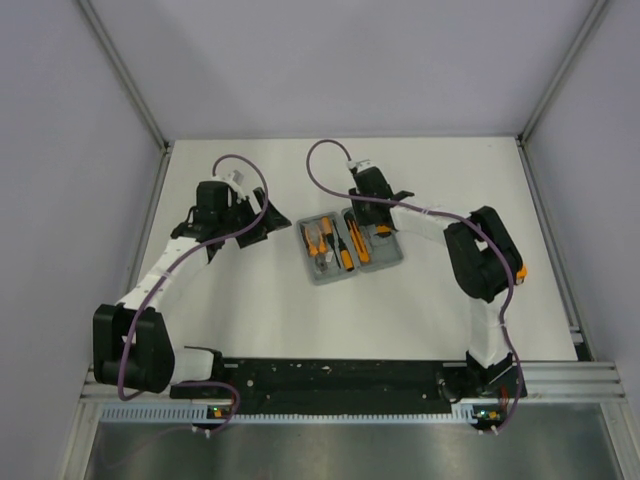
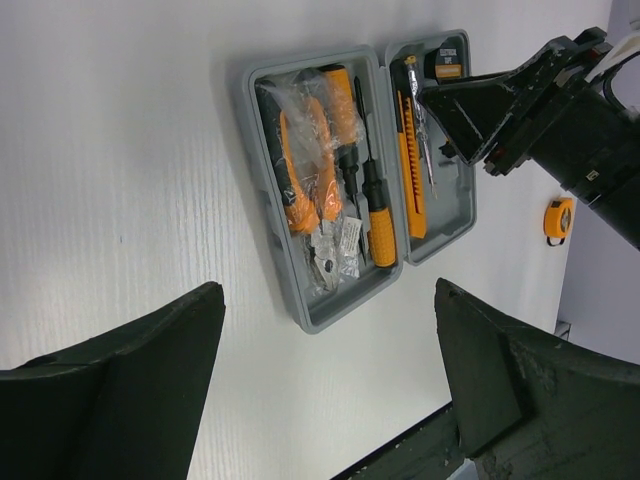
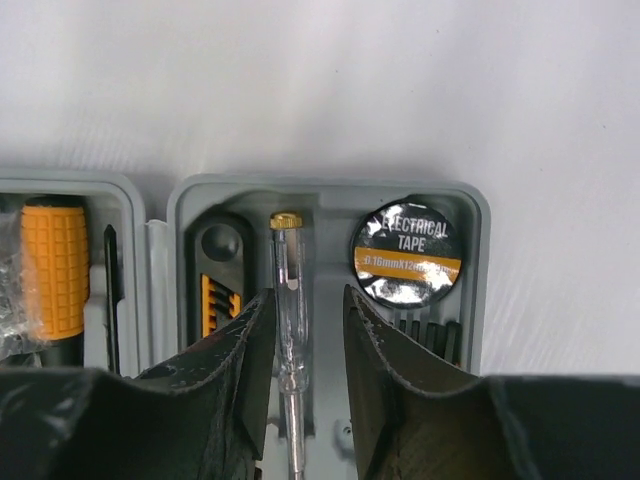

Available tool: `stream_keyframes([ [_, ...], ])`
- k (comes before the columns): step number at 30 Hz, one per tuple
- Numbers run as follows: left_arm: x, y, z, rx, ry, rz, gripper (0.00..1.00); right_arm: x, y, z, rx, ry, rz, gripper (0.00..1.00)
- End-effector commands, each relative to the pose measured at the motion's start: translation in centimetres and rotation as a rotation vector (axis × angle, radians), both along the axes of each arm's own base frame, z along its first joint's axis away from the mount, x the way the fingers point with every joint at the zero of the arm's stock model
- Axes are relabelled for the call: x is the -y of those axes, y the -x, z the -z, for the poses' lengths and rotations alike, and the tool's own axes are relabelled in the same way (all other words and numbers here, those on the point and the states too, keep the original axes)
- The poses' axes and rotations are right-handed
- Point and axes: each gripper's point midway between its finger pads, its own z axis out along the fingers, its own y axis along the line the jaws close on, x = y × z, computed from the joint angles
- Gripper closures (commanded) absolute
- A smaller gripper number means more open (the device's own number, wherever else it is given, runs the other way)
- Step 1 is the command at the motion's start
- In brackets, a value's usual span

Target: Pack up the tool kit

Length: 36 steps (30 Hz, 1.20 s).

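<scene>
Looking down on the white table (image 1: pixel 250 320), the grey case (image 3: pixel 320 192) lies open at its middle, between the arms. Left claw (image 2: pixel 328 295) hangs beside it, spread wide, holding nothing. Right claw (image 3: pixel 308 300) sits low over the case's right half, fingers narrowly parted either side of the clear tester pen (image 3: pixel 288 280). Bagged pliers (image 2: pixel 305 170) and orange screwdrivers (image 2: pixel 378 215) fill the left half, a tape roll (image 3: pixel 406 252) sits by the pen, and the tape measure (image 2: pixel 558 219) lies out on the table
</scene>
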Motion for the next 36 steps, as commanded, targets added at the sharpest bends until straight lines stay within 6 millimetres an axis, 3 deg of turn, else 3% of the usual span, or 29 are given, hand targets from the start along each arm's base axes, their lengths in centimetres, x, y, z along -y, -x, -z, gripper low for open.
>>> stream_keyframes([
  [1, 0.1, -0.7, -1.1, 0.041, 0.015, 0.012, 0.11, -0.3, -0.7, -3.3, 0.065, -0.003, 0.023, 0.69],
  [8, 0.2, -0.6, -0.9, 0.033, 0.018, 0.019, 0.11, -0.9, 0.1, -2.8, 0.04, 0.004, -0.029, 0.85],
  [13, 0.3, -0.5, -0.7, 0.027, 0.021, 0.022, 0.12, -1.0, 0.4, -3.1, 0.046, 0.016, -0.04, 0.92],
  [17, 0.3, -0.5, -0.7, 0.028, 0.021, 0.024, 0.12, -0.6, 0.6, -3.7, 0.059, 0.027, -0.024, 0.9],
  [21, 0.3, -0.5, -0.7, 0.025, 0.023, 0.023, 0.12, 0.0, 0.6, -5.0, 0.09, 0.027, 0.007, 0.74],
  [24, 0.4, -0.5, -0.7, 0.026, 0.027, 0.025, 0.12, 0.0, 0.5, -6.1, 0.109, 0.017, 0.012, 0.71],
  [30, 0.6, -0.4, -0.7, 0.028, 0.039, 0.034, 0.12, -0.3, 1.3, -6.0, 0.084, 0.011, -0.02, 0.85],
  [36, 0.5, -0.4, -0.5, 0.02, 0.047, 0.021, 0.12, -0.4, 2.7, -4.2, 0.026, 0.031, -0.062, 0.89],
])
